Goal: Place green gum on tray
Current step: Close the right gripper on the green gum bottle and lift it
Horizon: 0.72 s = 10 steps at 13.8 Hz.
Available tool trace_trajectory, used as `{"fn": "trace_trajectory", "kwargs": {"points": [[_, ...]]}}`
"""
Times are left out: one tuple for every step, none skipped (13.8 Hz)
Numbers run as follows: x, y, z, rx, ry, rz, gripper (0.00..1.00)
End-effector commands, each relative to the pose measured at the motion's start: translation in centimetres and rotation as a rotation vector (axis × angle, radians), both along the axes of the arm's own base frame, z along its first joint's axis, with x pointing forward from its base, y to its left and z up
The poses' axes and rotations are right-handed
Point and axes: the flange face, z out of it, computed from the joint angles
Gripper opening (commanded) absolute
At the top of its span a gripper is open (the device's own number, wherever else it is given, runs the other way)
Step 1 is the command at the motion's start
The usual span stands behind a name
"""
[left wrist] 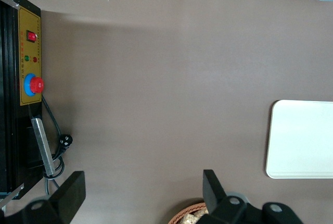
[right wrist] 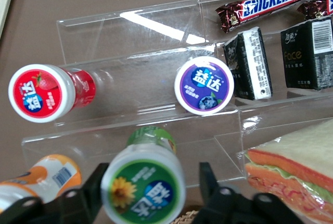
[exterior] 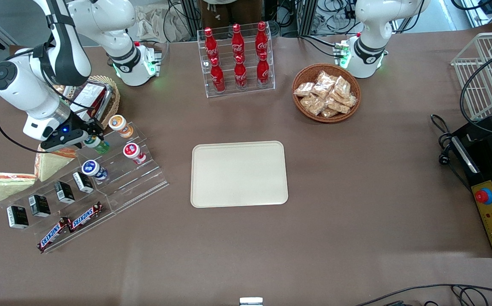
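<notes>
The green gum [right wrist: 144, 188] is a small green bottle with a white-rimmed lid, lying on the upper step of a clear acrylic stand [exterior: 137, 180]. In the front view the green gum [exterior: 99, 145] sits right under my right gripper [exterior: 89, 137]. In the right wrist view the gripper [right wrist: 152, 176] is above the lid. Neither finger [right wrist: 93, 187] touches the rim; the jaws stand open above it. The cream-beige tray [exterior: 239, 174] lies flat mid-table, nearer the front camera and toward the parked arm; it is bare.
On the stand beside the green gum are an orange-lidded bottle [exterior: 119, 124], a red-lidded one [exterior: 132, 152] and a blue-lidded one [exterior: 92, 168], plus black packs and Snickers bars [exterior: 85, 216]. Wrapped sandwiches [exterior: 52, 160] lie next to the gripper. A cola rack [exterior: 238, 59] and snack basket [exterior: 326, 92] stand farther back.
</notes>
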Motion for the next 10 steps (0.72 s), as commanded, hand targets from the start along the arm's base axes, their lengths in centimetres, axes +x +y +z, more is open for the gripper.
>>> {"fn": "trace_trajectory", "kwargs": {"points": [[-0.1, -0.3, 0.0, -0.007, -0.012, 0.009, 0.01], [0.0, -0.3, 0.1, -0.007, -0.015, 0.008, 0.0], [0.0, -0.3, 0.2, -0.008, -0.015, 0.008, 0.0], [0.5, -0.2, 1.2, -0.009, -0.035, 0.008, 0.0], [1.0, -0.2, 2.8, -0.009, -0.032, 0.012, 0.0], [1.9, -0.2, 5.5, -0.007, -0.004, 0.01, 0.0], [2.7, 0.0, 8.0, -0.008, 0.031, 0.014, 0.0], [3.4, 0.3, 11.1, -0.01, 0.043, 0.018, 0.0], [4.1, 1.1, 13.9, -0.012, 0.046, 0.033, 0.0], [4.5, 1.7, 16.5, -0.014, 0.049, 0.044, 0.0]]}}
